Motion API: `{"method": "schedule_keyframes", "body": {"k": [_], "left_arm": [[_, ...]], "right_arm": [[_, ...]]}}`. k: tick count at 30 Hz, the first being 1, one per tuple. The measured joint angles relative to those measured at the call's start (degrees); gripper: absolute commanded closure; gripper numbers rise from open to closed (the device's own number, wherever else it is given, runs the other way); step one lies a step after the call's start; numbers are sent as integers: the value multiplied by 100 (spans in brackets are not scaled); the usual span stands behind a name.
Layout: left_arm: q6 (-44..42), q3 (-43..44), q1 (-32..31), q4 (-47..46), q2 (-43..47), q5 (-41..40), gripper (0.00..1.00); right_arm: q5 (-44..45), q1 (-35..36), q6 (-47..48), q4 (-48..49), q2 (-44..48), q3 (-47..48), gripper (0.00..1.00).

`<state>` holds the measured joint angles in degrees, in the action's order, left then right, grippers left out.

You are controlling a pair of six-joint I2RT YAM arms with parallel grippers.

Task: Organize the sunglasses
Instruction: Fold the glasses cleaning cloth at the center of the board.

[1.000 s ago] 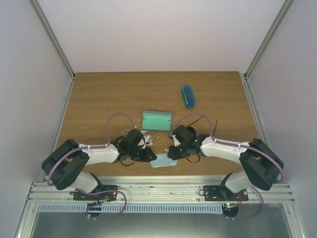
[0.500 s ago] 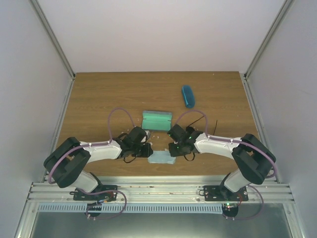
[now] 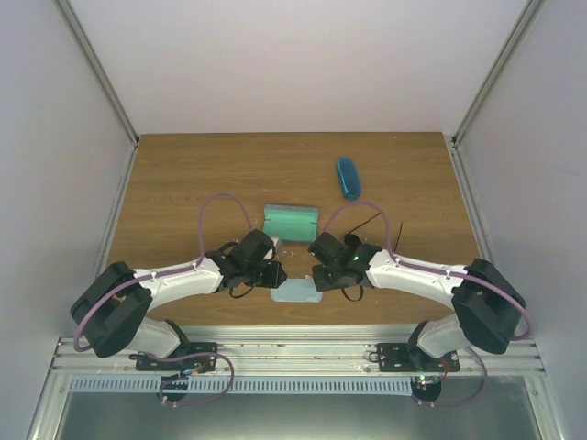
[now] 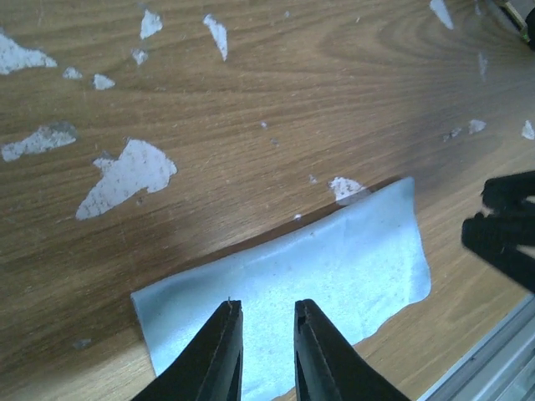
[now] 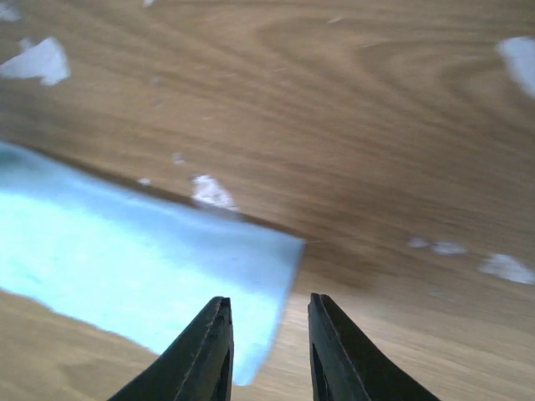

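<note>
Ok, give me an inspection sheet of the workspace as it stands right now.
Surface: wooden table, worn, with pale chipped patches.
Job's things: sunglasses partly hidden behind the right gripper.
Clutter: blue oval case towards the far side; green rectangular case mid-table; light blue cloth lying flat near the front edge.
Hands: left hand and right hand both slightly open, empty, over the cloth.
Cables: purple cables looped along both arms.
Surroundings: white walls; metal rail in front.

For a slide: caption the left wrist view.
Left hand, slightly open, above a pale blue cloth on the scuffed wooden table.
</note>
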<state>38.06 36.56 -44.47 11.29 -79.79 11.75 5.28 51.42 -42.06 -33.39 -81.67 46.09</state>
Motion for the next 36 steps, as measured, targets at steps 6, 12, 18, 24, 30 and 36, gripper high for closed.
{"method": "schedule_keyframes", "body": {"k": [6, 12, 18, 24, 30, 36], "left_arm": [[127, -166, -2, -81, -120, -9, 83], [251, -267, -7, -127, -332, -83, 84], [291, -267, -11, -90, -308, -151, 83], [369, -264, -15, 319, 55, -129, 69], [621, -273, -17, 686, 623, -201, 63], [774, -407, -17, 763, 529, -214, 65]], "right_arm": [[-632, 280, -24, 520, -452, -46, 75], [-796, 358, -138, 656, -560, -267, 75], [-481, 363, -380, 256, -175, -549, 75], [-72, 382, -597, -286, 142, -546, 70], [63, 444, -804, -310, 52, -391, 61], [90, 455, -835, -210, -433, -37, 62]]}}
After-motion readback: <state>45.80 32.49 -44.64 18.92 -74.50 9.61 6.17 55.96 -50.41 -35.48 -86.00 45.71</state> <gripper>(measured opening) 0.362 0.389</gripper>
